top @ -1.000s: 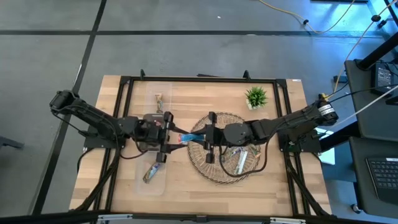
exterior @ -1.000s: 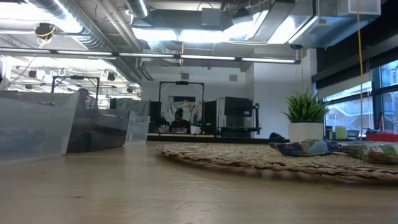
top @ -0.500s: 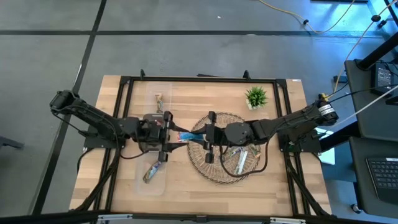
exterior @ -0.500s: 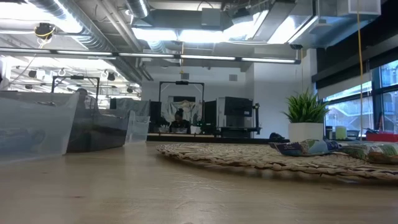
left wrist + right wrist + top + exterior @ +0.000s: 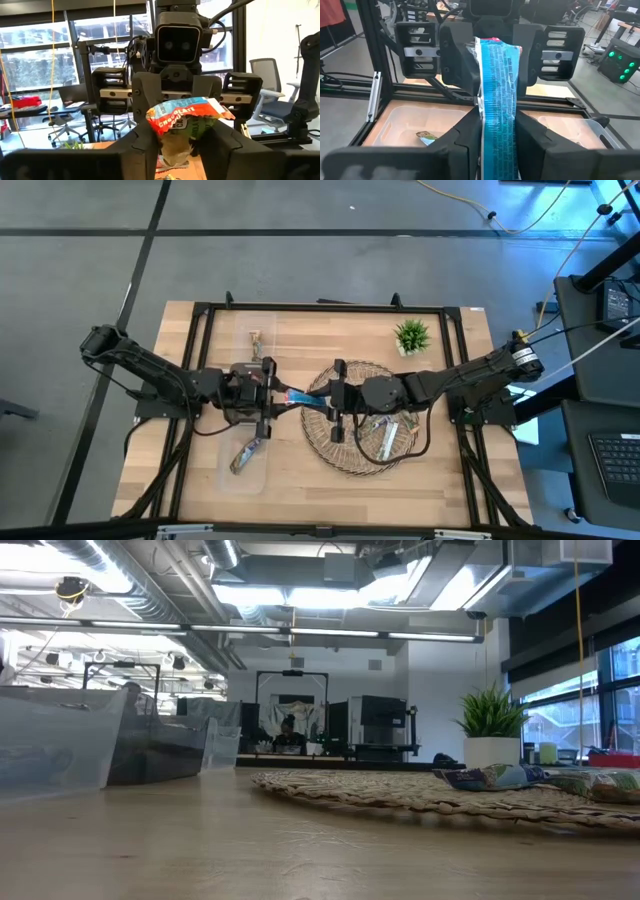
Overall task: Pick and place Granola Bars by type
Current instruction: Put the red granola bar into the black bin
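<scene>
Left of the woven mat (image 5: 362, 442), with the left gripper (image 5: 281, 392) still closing around its end, the right gripper (image 5: 322, 401) clasps a blue bar (image 5: 303, 398), whose long axis runs gripper to gripper.

Evenly lit from above in the high view, with only soft, short shadows under both arms on the table (image 5: 300, 480). Strong backlight in the low view: ceiling lights (image 5: 300, 595) blown out to white, tabletop close by smeared out of focus, woven mat (image 5: 420, 795) soft. Daylight glare through the windows (image 5: 40, 70) beyond the jaws in the left wrist view. Nearest fingers (image 5: 455, 145) blurred and dark, blue bar (image 5: 496, 100) between the jaws sharp, sheen on its foil.
</scene>
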### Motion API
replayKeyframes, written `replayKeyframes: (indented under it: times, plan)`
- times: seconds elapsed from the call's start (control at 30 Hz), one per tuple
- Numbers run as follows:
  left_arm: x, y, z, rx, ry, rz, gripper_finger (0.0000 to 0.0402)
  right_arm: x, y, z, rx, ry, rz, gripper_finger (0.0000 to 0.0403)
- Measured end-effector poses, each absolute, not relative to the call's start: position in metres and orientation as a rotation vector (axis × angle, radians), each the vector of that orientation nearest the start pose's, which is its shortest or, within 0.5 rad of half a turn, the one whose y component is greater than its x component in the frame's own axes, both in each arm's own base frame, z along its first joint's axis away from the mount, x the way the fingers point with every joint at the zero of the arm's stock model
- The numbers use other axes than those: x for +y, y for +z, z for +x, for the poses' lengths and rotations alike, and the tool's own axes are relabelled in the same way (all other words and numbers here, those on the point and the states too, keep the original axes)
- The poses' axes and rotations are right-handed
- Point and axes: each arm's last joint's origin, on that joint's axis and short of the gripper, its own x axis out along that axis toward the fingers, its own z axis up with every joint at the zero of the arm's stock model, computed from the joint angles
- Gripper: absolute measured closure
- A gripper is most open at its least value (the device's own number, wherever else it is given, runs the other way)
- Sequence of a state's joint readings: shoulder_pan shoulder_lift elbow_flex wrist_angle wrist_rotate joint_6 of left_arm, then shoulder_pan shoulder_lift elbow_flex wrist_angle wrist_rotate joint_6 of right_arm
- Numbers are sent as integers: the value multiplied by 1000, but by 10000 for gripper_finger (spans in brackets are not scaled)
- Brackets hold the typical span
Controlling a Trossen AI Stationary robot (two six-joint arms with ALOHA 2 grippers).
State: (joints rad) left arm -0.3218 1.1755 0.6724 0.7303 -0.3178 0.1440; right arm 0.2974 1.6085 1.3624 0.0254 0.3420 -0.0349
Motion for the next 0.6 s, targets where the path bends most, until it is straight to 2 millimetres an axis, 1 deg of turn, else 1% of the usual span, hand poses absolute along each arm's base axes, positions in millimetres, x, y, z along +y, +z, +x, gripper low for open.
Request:
replayKeyframes:
  times: [0.17,0.27,0.37,0.47,0.6]
  plan:
    - [-72,303,245,-215,13,70,312,101,345,361,211,-37,-104,301]
    - [-72,303,245,-213,15,69,314,101,344,361,222,-18,-106,287]
    - [-71,301,245,-201,41,69,314,102,341,360,257,14,-84,254]
    - [-70,300,245,-185,76,62,314,101,336,358,319,14,-74,211]
    - [-67,294,246,-120,168,-13,314,98,330,350,423,-30,-84,163]
